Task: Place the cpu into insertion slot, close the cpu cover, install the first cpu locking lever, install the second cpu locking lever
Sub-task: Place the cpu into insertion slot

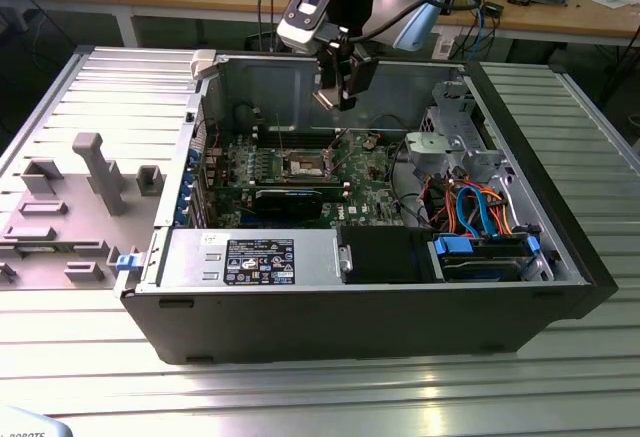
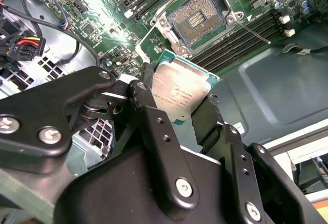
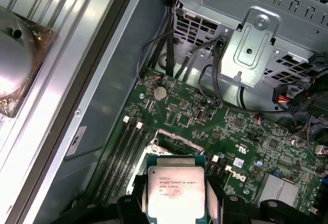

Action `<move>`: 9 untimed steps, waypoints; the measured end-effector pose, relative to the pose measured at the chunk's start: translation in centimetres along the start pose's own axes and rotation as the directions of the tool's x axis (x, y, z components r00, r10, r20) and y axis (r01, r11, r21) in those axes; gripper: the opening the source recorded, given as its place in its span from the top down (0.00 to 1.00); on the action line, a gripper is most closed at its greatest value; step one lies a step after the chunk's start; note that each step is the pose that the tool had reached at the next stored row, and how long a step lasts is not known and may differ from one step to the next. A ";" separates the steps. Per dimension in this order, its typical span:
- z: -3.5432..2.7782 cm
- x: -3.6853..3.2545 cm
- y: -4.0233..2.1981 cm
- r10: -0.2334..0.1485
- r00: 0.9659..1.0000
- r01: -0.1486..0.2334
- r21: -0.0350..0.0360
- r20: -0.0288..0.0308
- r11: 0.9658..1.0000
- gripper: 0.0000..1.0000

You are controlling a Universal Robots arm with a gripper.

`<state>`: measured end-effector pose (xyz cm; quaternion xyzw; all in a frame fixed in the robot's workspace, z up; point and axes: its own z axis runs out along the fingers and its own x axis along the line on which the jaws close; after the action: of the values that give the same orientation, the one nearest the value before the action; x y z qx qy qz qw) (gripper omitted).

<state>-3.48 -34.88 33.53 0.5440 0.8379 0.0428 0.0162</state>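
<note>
Silver-grey cpu (image 2: 180, 92) is clamped by its edges in the claw (image 1: 340, 95). In the exterior view both hang at about one o'clock from the uncovered insertion slot (image 1: 305, 165), not touching it.

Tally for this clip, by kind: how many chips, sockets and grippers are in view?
chip: 1
socket: 1, empty
gripper: 1, shut on the chip
Total: 3
</note>
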 end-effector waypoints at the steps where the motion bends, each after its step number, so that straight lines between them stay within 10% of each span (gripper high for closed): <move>1: 0.01 0.00 0.00 0.007 1.000 -0.007 0.000 0.001 1.000 0.46; 9: 0.17 0.00 -0.01 0.072 0.997 -0.072 -0.002 0.006 0.997 0.46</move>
<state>-3.47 -34.88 33.36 0.5738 0.8177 0.0422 0.0178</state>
